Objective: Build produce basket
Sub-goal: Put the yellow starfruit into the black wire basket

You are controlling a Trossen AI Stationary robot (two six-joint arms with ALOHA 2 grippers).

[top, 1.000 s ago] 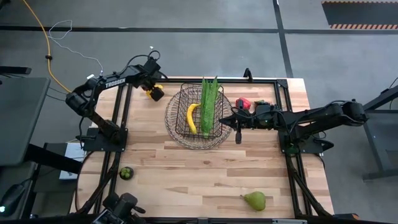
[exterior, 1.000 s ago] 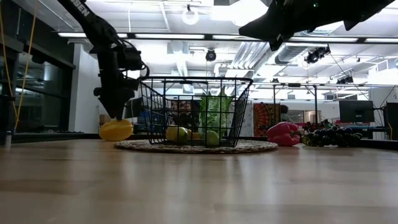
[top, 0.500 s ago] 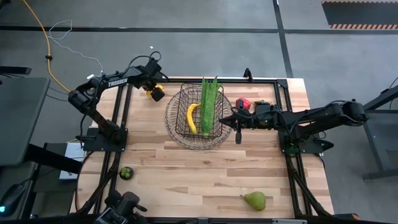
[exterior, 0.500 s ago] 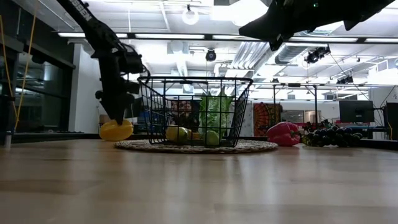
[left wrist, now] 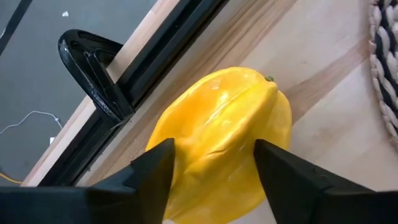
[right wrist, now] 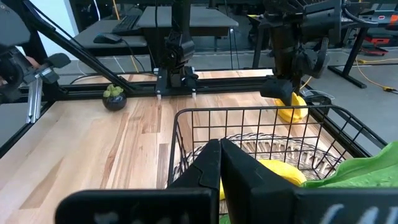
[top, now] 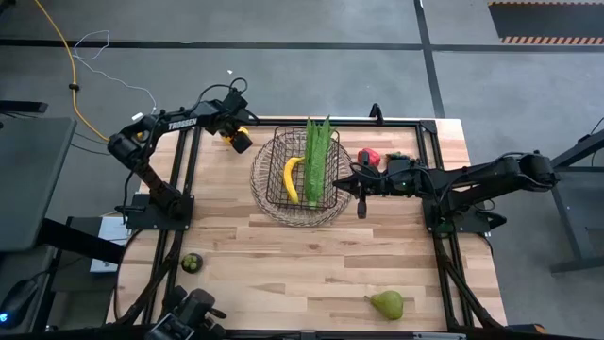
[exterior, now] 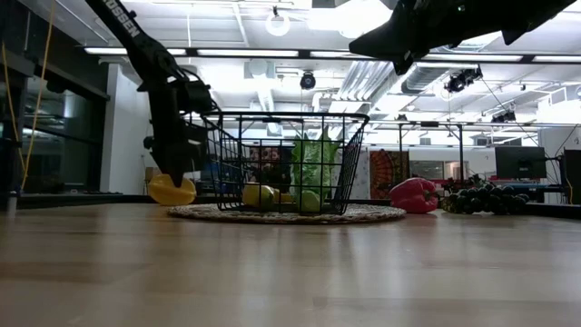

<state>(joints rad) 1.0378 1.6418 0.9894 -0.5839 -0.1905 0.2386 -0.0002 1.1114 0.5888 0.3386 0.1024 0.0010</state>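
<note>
A yellow pepper (left wrist: pixel 224 124) lies on its side at the table's far left, next to the black frame rail. My left gripper (left wrist: pixel 214 155) stands over it, pointing steeply down, with one finger on each side (exterior: pixel 174 177). The dark wire basket (top: pixel 294 175) sits on its round woven base and holds a banana (top: pixel 291 179) and a green leafy bunch (top: pixel 316 156). My right gripper (right wrist: pixel 219 146) is shut and holds nothing. It hovers level above the basket's right edge (top: pixel 351 179). My left gripper has the yellow pepper's two flanks (left wrist: pixel 180 146) between its fingers. They come slanting from above and lie across the pepper. The pepper's underside rests on the table (exterior: pixel 172 202). The fingers hide where they meet it.
A red pepper (exterior: pixel 413 194) and dark grapes (exterior: pixel 477 200) lie right of the basket, at the far right. A green pear (top: pixel 386 304) is near the front right. A small dark green fruit (top: pixel 192 262) lies at the front left. Black frame rails (left wrist: pixel 155 68) edge the table.
My left gripper has sunk a little onto the yellow pepper, and in the low view its tip now overlaps the pepper's top. The pepper has stayed where it was.
</note>
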